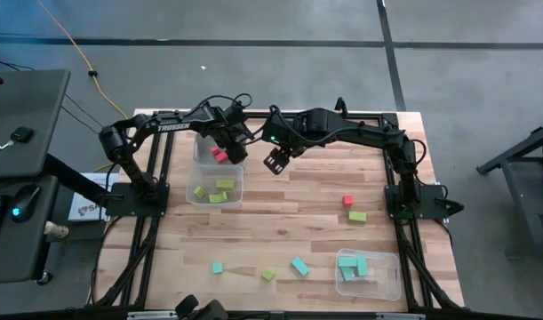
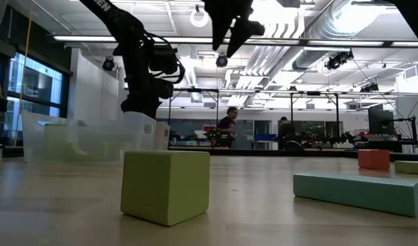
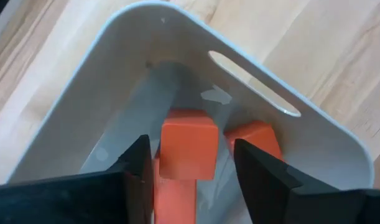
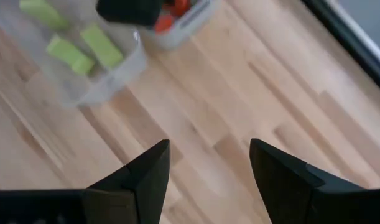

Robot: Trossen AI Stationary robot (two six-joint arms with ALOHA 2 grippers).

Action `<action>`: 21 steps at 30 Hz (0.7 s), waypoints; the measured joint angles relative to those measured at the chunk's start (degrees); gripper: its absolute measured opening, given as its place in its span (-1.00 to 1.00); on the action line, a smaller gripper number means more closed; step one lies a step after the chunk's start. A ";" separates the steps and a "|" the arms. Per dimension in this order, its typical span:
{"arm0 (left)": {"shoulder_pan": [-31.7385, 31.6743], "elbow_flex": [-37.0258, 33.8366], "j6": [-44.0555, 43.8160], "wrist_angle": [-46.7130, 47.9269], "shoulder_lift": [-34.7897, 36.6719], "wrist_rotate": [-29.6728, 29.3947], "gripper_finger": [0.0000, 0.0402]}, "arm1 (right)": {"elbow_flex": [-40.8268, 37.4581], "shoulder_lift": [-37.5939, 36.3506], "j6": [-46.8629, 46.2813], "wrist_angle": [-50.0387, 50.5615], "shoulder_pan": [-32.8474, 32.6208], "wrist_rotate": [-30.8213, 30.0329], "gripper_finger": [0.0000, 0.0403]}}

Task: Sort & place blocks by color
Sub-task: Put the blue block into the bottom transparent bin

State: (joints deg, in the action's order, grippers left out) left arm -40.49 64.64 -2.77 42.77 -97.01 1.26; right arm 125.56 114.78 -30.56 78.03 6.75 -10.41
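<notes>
My left gripper [image 1: 228, 148] hangs open over the far-left clear tub [image 1: 200, 153], which holds red blocks [image 1: 219, 154]. In the left wrist view its fingers stand on either side of a red cube [image 3: 188, 144] without touching it. The cube lies on a red bar [image 3: 175, 200], with another red block [image 3: 255, 137] beside it. My right gripper [image 1: 275, 161] is open and empty, above bare wood right of that tub. Lime green blocks [image 1: 216, 189] lie in the neighbouring tub [image 1: 237, 197], and teal blocks [image 1: 352, 266] in the near-right tub [image 1: 391, 276].
Loose blocks lie on the table: a red one [image 1: 348, 200] and a green one [image 1: 357, 216] on the right, two teal [image 1: 217, 267] [image 1: 299, 266] and one green [image 1: 268, 275] near the front edge. Bare wood lies at the table's middle. People stand far off in the room behind.
</notes>
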 joint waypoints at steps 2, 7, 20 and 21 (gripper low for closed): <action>0.00 0.02 0.02 0.84 0.00 0.00 -0.20 | 0.00 0.00 -0.53 1.95 -0.53 0.42 0.05; 0.00 1.84 1.84 4.34 0.00 0.00 -0.16 | 0.00 0.02 -1.88 7.85 -2.55 -0.60 0.05; 0.00 14.16 4.97 7.19 3.28 -0.20 -0.17 | -0.85 0.32 -2.13 11.99 -8.90 -4.50 0.05; 0.02 15.23 4.97 7.33 3.51 -0.25 -0.17 | -0.85 0.37 -2.09 11.99 -9.17 -4.96 0.05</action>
State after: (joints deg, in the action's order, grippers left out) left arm -40.47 79.87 2.20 50.10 -93.51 1.01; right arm 124.70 115.15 -32.65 90.02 -2.43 -15.36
